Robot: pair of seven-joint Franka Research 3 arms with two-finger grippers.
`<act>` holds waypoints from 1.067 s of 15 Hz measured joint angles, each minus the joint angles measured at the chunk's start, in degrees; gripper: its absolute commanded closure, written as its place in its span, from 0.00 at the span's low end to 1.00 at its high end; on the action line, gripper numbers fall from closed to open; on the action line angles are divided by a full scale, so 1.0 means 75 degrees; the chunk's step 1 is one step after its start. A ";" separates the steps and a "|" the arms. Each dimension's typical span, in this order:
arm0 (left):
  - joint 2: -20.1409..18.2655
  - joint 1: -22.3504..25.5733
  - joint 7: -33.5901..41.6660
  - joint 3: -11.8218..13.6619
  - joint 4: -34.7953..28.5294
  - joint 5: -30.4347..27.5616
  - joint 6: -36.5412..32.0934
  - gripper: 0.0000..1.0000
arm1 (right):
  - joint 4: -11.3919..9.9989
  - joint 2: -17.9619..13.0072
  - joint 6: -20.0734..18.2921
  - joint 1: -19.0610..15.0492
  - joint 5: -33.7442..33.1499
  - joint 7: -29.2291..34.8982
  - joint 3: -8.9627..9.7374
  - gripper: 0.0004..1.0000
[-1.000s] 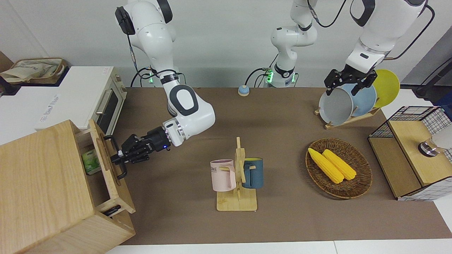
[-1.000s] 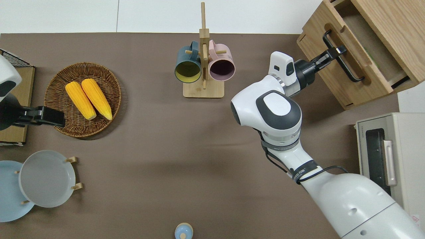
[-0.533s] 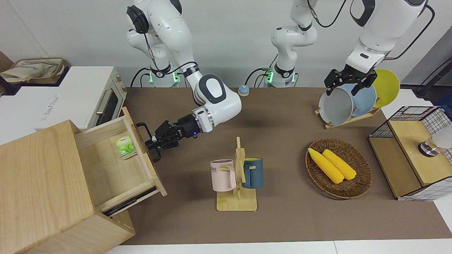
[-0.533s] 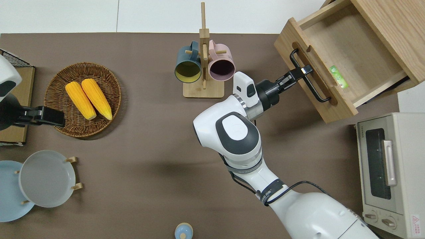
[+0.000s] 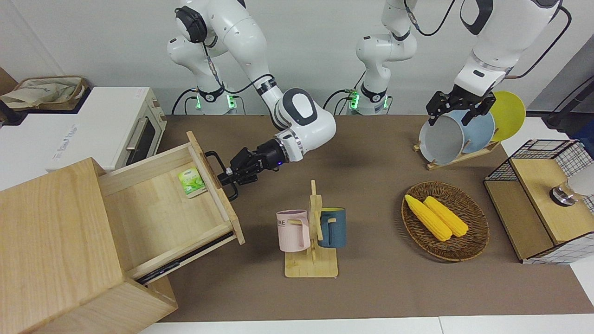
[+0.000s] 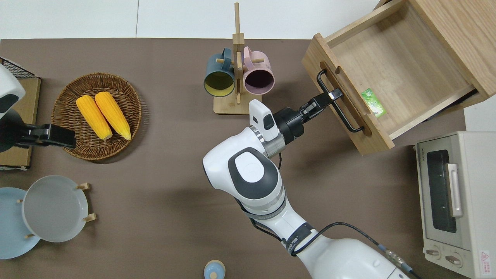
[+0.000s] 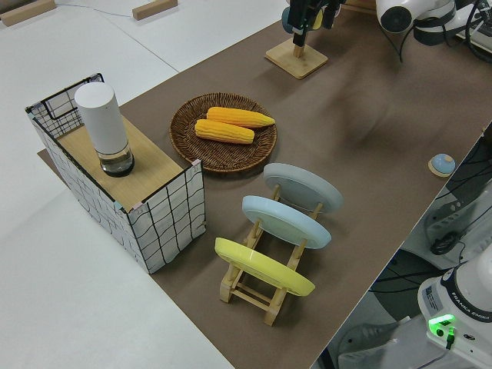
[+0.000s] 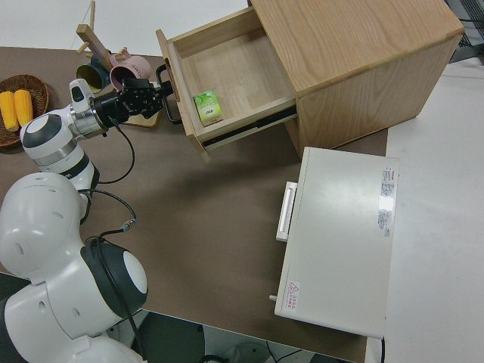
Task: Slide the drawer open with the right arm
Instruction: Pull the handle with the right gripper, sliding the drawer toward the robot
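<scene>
Table (image 6: 174, 174): brown, your workspace.
Drawer (image 6: 391, 77): pulled well out of its box.
Right gripper (image 6: 329, 96): clamped on the drawer's handle (image 6: 339, 101).
Left arm: parked.

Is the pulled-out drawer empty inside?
No, a small green packet lies on the floor of the drawer, close to its front panel.

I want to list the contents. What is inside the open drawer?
Inside the drawer lies one small green packet, against the front panel. The innermost part stays hidden under the wooden box.

White wall (image 5: 301, 46), brown-topped table (image 5: 371, 287), even light
</scene>
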 measured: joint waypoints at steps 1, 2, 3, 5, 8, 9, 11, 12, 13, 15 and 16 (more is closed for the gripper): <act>0.0000 0.0000 0.0000 0.0000 0.0000 0.0000 0.0000 0.01 | 0.0000 0.0000 -0.0009 0.0024 0.0010 0.0000 0.0000 0.95; 0.0000 0.0000 0.0000 0.0000 0.0000 0.0000 0.0000 0.01 | 0.0000 0.0000 -0.0013 0.0034 0.0015 0.0000 0.0000 0.83; 0.0000 0.0000 0.0000 0.0000 0.0000 0.0000 0.0000 0.00 | 0.0000 0.0000 -0.0015 0.0038 0.0017 0.0000 -0.0001 0.69; 0.0000 0.0000 0.0000 0.0000 0.0000 0.0000 0.0000 0.01 | 0.0000 0.0000 -0.0015 0.0038 0.0019 0.0000 -0.0001 0.34; 0.0000 0.0000 0.0000 0.0000 0.0000 0.0000 0.0000 0.01 | 0.0000 0.0003 0.0011 0.0087 0.0018 -0.0009 0.0001 0.01; 0.0000 0.0000 0.0000 0.0000 0.0000 0.0000 0.0000 0.01 | 0.0000 0.0003 0.0012 0.0102 0.0018 -0.0010 0.0003 0.01; 0.0000 0.0000 0.0000 0.0000 0.0000 0.0000 0.0000 0.01 | 0.0000 0.0004 0.0013 0.0106 0.0018 -0.0011 0.0005 0.01; 0.0000 0.0000 0.0000 0.0000 0.0000 0.0000 0.0000 0.01 | 0.0000 0.0004 0.0013 0.0106 0.0018 -0.0011 0.0004 0.01; 0.0000 0.0000 0.0000 0.0000 0.0000 0.0000 0.0000 0.01 | 0.0000 0.0004 0.0013 0.0106 0.0018 -0.0011 0.0004 0.01; 0.0000 0.0000 0.0000 0.0000 0.0000 0.0000 0.0000 0.01 | 0.0000 0.0003 0.0013 0.0106 0.0018 -0.0011 0.0004 0.01; 0.0000 0.0000 0.0000 0.0000 0.0000 0.0000 0.0000 0.01 | 0.0002 0.0004 0.0013 0.0107 0.0018 -0.0011 0.0004 0.01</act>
